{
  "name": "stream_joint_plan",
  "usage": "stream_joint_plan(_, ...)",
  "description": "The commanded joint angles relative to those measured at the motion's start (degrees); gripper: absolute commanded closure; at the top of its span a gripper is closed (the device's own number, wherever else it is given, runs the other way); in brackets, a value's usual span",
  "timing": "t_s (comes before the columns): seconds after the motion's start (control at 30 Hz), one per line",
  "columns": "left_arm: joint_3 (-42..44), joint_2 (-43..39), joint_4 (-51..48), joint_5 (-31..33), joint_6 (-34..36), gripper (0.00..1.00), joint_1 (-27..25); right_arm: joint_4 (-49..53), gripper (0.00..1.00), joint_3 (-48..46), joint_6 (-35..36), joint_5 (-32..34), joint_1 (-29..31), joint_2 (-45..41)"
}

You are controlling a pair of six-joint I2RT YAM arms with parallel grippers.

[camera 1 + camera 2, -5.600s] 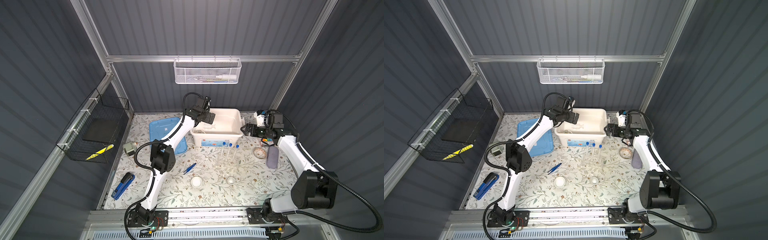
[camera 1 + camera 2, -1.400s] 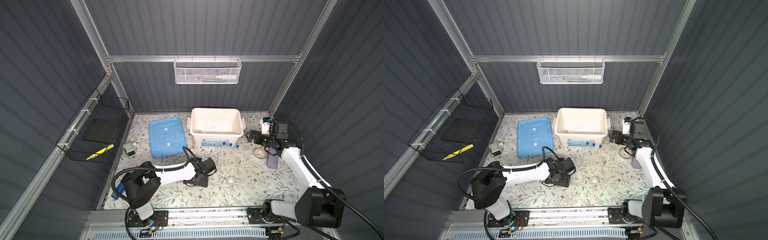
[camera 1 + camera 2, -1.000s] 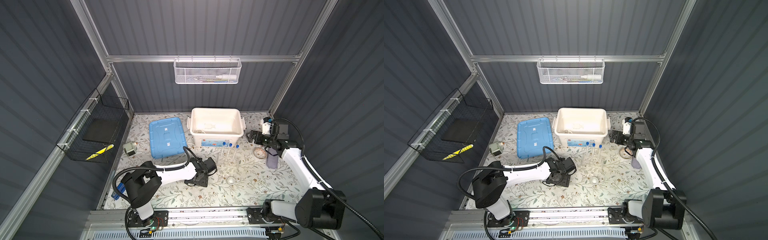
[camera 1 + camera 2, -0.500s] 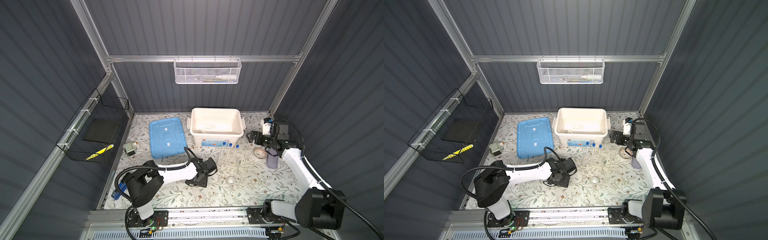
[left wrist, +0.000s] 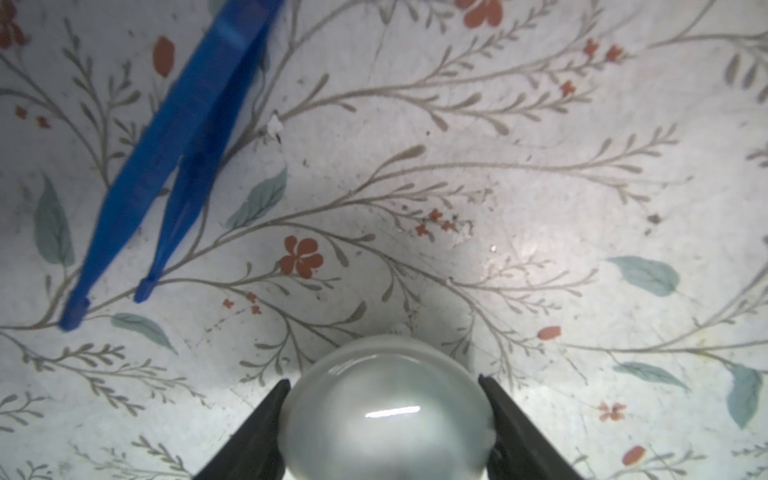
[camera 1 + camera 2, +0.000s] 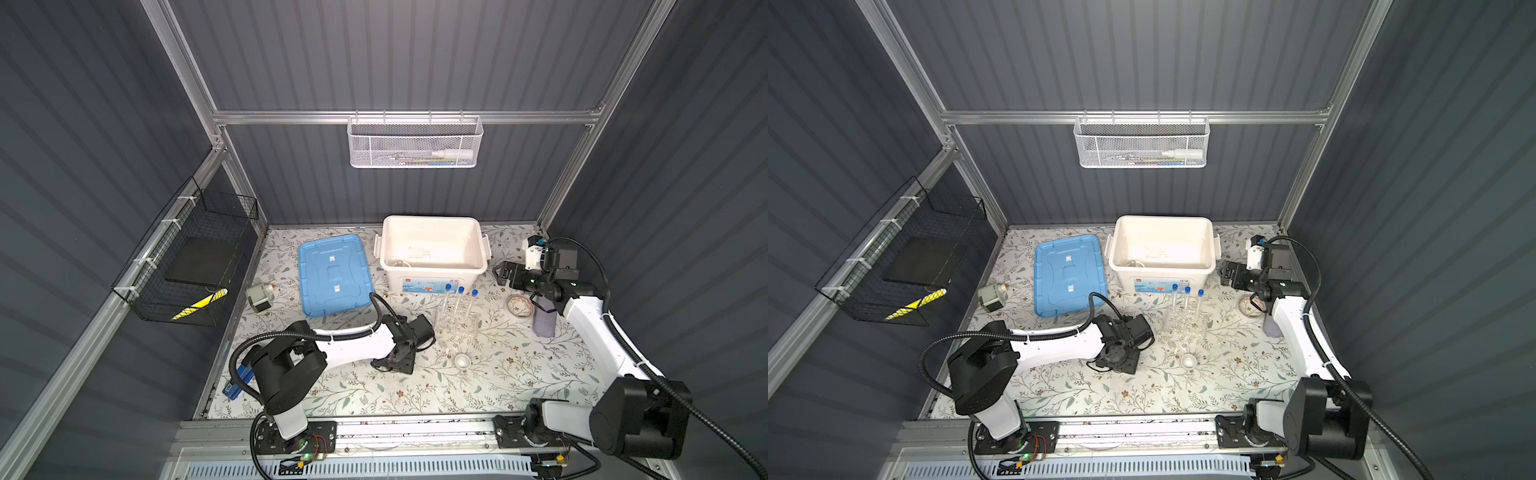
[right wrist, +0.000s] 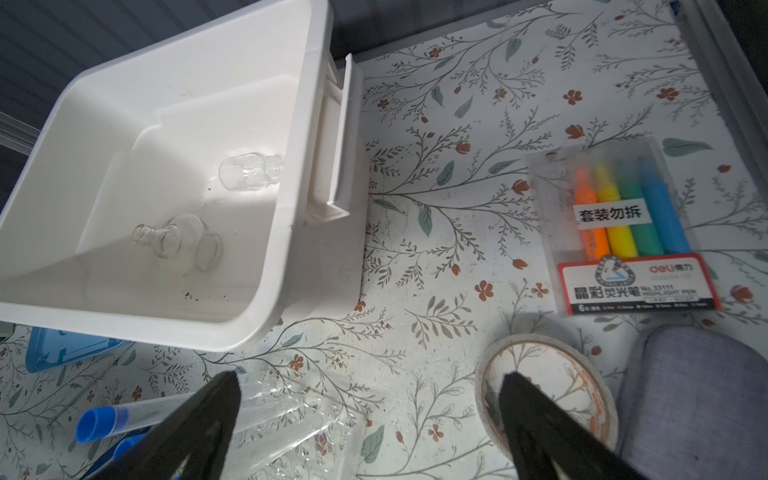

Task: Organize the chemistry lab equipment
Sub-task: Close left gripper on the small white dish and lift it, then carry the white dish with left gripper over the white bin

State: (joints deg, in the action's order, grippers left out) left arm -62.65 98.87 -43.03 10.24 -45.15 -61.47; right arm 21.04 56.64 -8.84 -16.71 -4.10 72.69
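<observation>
- Slippage comes first: the left gripper [image 5: 384, 380] is clamped on the small white glazed dish [image 5: 386, 419], jaws pressing opposite sides of its rounded rim; the dish sits on the floral tabletop [image 6: 519, 382], toward the middle of the front edge; so smooth a curve may squirt free on lifting
- Blue plastic tweezers [image 5: 174, 153] lie near the dish; a low sweep could drag them
- Clear plastic rack [image 6: 455, 330] with three blue-capped test tubes [image 6: 459, 301] stands near the way to the white plastic bin [image 6: 432, 271] at the back edge; a low carry could topple it
- Two clear glass flasks [image 7: 249, 172] lie in the bin; a dropped dish could chip them
- Right gripper [image 7: 370, 382] hangs spread wide and empty beside the bin; the arms could crowd there
</observation>
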Motion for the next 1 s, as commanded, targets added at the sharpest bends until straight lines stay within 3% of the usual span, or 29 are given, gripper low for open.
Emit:
stream_joint_plan(0.0, -3.43, -0.28, -3.01, 2.3, 2.38, 0.33, -0.25, 0.14, 0.01, -0.66, -0.27, -0.93, -0.23, -0.63)
stream_joint_plan(0.27, -9.88, -0.76, -7.41, 3.82, 6.95, 0.33, 1.6, -0.1, 0.01, -0.66, -0.4, -1.54, -0.3, -0.6)
stream_joint_plan(0.53, -17.82, -3.83, -9.88, 3.1, 14.15, 0.33, 8.87, -0.73, 0.01, -0.74, -1.15, -1.96, -0.3, -0.52)
stream_joint_plan(0.97, -41.31, 2.2, -14.07, 3.06, 26.33, 0.33, 16.15, -1.24, 0.01, -0.18, -1.96, -6.26, -0.23, -0.17)
